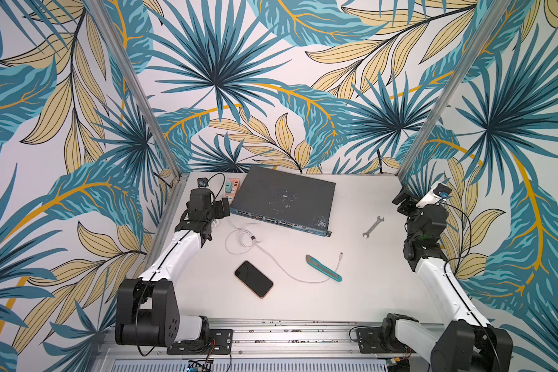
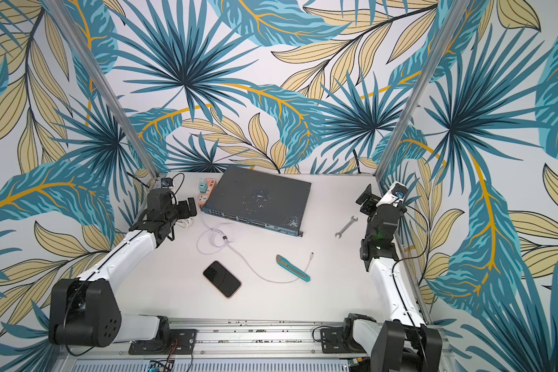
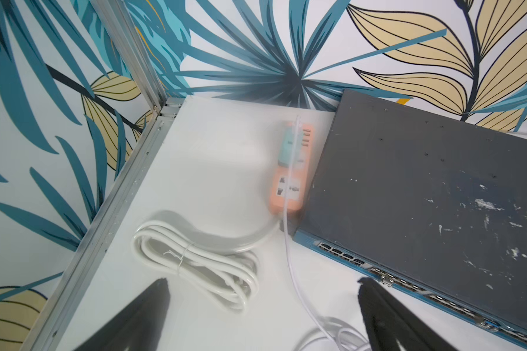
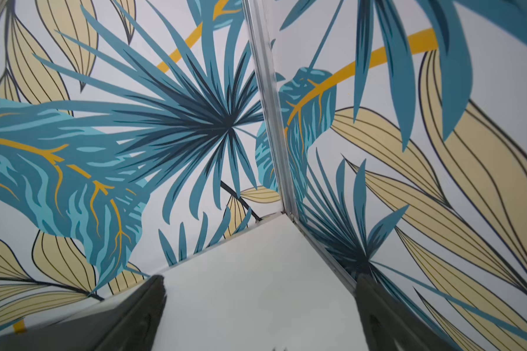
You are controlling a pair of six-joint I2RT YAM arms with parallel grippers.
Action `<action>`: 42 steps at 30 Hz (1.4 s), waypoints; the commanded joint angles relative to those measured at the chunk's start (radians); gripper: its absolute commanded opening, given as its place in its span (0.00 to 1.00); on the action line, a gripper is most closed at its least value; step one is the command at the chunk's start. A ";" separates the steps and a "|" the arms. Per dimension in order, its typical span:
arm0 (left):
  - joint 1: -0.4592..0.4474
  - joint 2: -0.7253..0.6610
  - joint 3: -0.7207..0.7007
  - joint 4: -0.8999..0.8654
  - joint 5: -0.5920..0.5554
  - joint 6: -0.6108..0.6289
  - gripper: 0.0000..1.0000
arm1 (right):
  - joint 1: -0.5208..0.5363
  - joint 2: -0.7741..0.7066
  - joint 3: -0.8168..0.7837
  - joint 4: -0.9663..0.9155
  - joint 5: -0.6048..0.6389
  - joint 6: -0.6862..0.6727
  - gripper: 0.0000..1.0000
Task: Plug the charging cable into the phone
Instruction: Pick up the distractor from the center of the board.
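Note:
The phone (image 1: 254,279) (image 2: 222,279) lies face up, black with a thin orange rim, on the white table near the front middle. The charging cable (image 1: 273,259) (image 2: 244,259) has a tied loop near the switch. From there it runs past the phone and crosses under the teal knife, and its small connector tip (image 1: 341,255) rests free on the table. In the left wrist view the cable (image 3: 289,249) passes between my open fingers. My left gripper (image 1: 225,205) (image 3: 262,284) hovers open at the back left, holding nothing. My right gripper (image 1: 400,202) (image 4: 260,279) stands open and empty at the back right corner.
A dark grey network switch (image 1: 284,199) fills the back middle, with an orange power strip (image 3: 289,182) beside it and its thick coiled white cord (image 3: 195,267). A teal utility knife (image 1: 323,269) and a metal wrench (image 1: 373,226) lie to the right. Patterned walls enclose the table.

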 commanded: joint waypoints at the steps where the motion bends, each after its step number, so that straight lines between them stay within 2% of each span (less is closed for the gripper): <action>1: -0.007 0.011 0.097 -0.254 0.022 -0.066 1.00 | 0.004 0.007 0.074 -0.293 -0.055 0.067 1.00; 4: -0.013 0.026 0.137 -0.326 0.083 -0.091 1.00 | 0.009 0.137 0.253 -0.481 -0.210 0.059 1.00; 11: -0.084 0.002 0.193 -0.470 0.167 -0.144 1.00 | 0.055 0.285 0.451 -0.663 -0.280 0.012 1.00; 18: -0.192 0.015 0.309 -0.666 0.174 -0.173 1.00 | 0.121 0.341 0.495 -0.740 -0.411 0.068 1.00; 26: -0.248 0.046 0.383 -0.743 0.205 -0.155 1.00 | 0.250 0.452 0.621 -0.895 -0.462 -0.015 1.00; 34: -0.293 0.022 0.353 -0.752 0.243 -0.149 1.00 | 0.279 0.482 0.643 -0.958 -0.525 -0.062 1.00; 42: -0.347 -0.012 0.294 -0.735 0.261 -0.166 1.00 | 0.360 0.503 0.628 -1.014 -0.557 -0.111 1.00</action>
